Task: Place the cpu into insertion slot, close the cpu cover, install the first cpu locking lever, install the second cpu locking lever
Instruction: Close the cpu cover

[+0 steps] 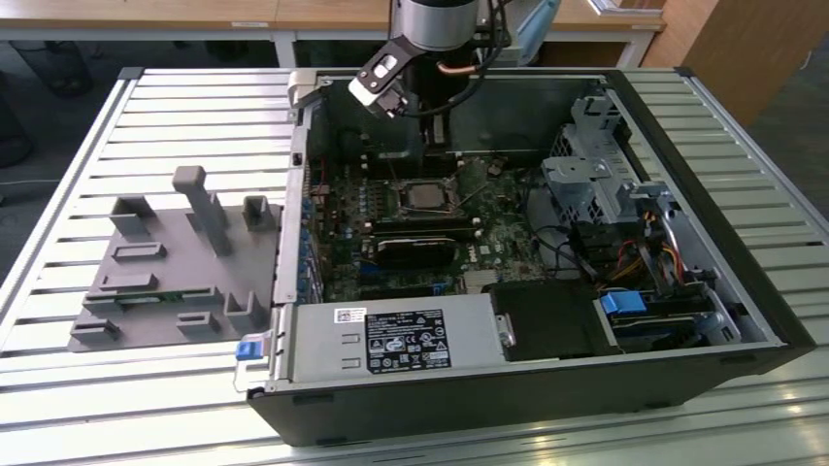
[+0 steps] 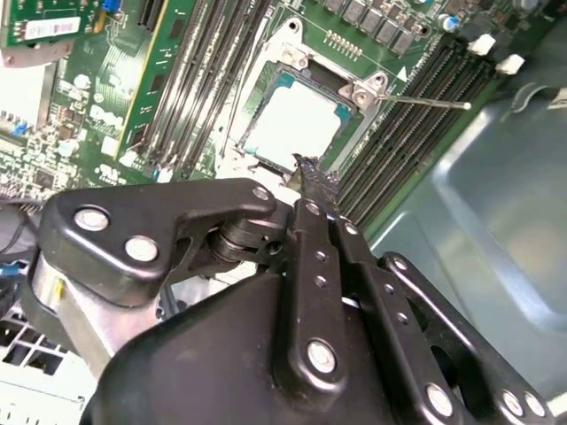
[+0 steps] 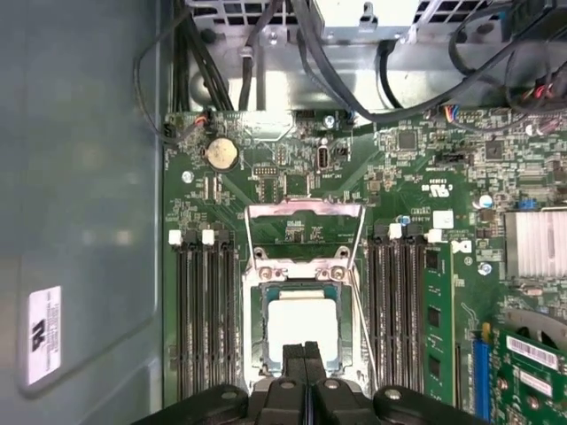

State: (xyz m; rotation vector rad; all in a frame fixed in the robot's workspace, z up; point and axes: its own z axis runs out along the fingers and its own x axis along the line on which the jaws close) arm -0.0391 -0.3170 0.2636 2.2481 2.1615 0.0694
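Hovering up over the open computer case (image 1: 725,243), the gripper (image 3: 304,351) had its two black fingers (image 2: 312,204) squeezed right together with nothing between them, so it wasn't carrying anything. The cpu (image 3: 301,323) was already down in the insertion slot (image 3: 255,329), lying flat with its silver-grey top facing up. In the first wrist view the fingertips lined up with its near edge, but in the exterior view the gripper looked well clear of the board, so I wouldn't call it touching. The cpu cover (image 3: 306,210) was flipped open, its frame swung back from the socket on the hinge side, with green board showing through its window. In the second wrist view a thin metal locking lever (image 2: 430,103) stuck out sideways from the socket corner, not latched down. Long black memory slots (image 3: 204,319) ran along both sides of the socket. The case itself lay on its side on a slatted metal table (image 1: 155,107), with a grey plastic fixture (image 1: 169,262) parked just beside it on the exterior view's left.
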